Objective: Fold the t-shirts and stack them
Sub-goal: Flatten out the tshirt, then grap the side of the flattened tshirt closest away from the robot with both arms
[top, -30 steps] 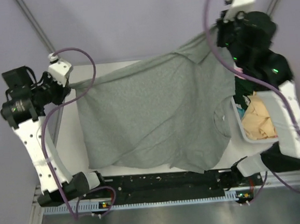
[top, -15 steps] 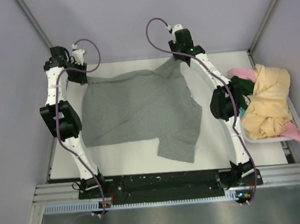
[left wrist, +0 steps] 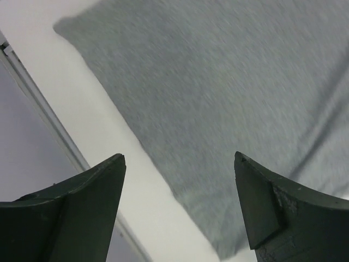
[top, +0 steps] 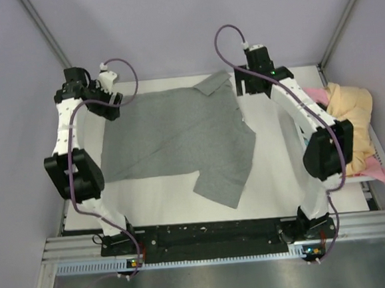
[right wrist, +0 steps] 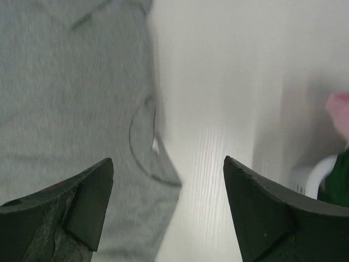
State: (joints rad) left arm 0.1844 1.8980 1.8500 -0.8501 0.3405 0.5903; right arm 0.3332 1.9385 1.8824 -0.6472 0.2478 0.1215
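A heather grey t-shirt [top: 179, 142] lies spread on the white table [top: 275, 171], one sleeve pointing toward the near edge and a folded-over flap at its far right corner. My left gripper [top: 113, 110] hovers open over the shirt's far left corner, nothing between its fingers. In the left wrist view the left gripper [left wrist: 177, 158] looks down on the grey cloth [left wrist: 229, 82] and its edge. My right gripper [top: 241, 90] stands open by the far right corner. The right gripper [right wrist: 168, 161] hangs above the collar [right wrist: 144, 136], empty.
A white basket [top: 368, 177] at the table's right edge holds a pale yellow t-shirt [top: 353, 114] and a pink t-shirt [top: 319, 95]. The right wrist view catches dark green cloth [right wrist: 338, 185] there. Booth walls close in at the back and both sides.
Both grippers have opened and let go of the grey t-shirt. A second ago they held it stretched in the air; it now lies flat on the table, arms reaching to the far edge.
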